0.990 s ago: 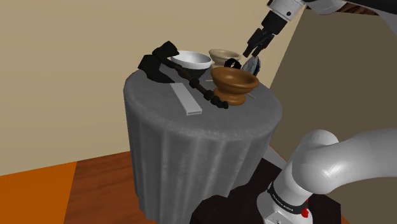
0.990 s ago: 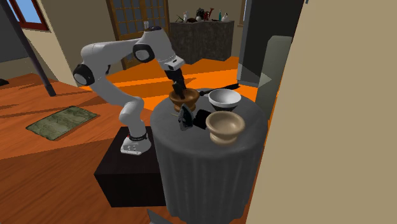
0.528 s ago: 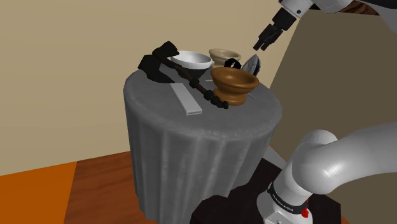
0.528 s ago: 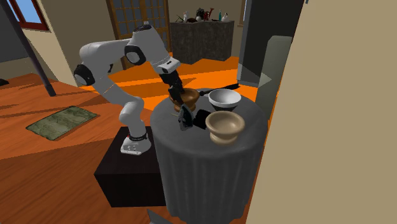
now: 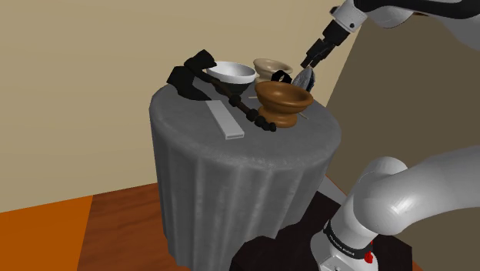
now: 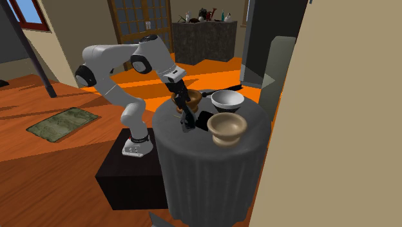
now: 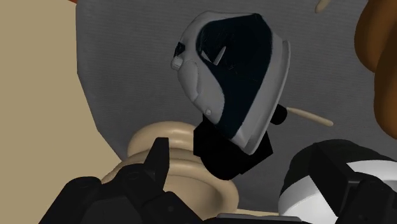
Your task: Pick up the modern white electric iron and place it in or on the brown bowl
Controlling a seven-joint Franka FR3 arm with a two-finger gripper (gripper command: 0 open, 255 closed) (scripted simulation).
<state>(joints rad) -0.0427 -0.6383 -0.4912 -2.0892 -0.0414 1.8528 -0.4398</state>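
The iron (image 5: 303,78) is grey-white with a black face. It stands tilted on the round table (image 5: 231,162) between the brown bowl (image 5: 283,103) and a tan bowl (image 5: 268,66). My gripper (image 5: 314,57) hangs open just above it, holding nothing. From the second exterior view, the gripper (image 6: 186,111) sits right over the iron (image 6: 187,122), with the brown bowl (image 6: 192,98) behind it. In the wrist view the iron (image 7: 236,79) lies close ahead, beyond one black finger (image 7: 156,159), and does not touch it. The brown bowl's edge (image 7: 380,70) shows to one side.
A white bowl (image 5: 231,72), a black angular object (image 5: 190,78), a dark beaded rod (image 5: 250,112) and a flat white strip (image 5: 227,121) share the cloth-covered table. A beige wall (image 5: 400,92) stands close behind the table. The tan bowl (image 6: 226,128) is near the table's edge.
The hand lifted and swung away from the brown bowl, then came down over the iron. The fingers stayed open; the iron and bowls have not moved.
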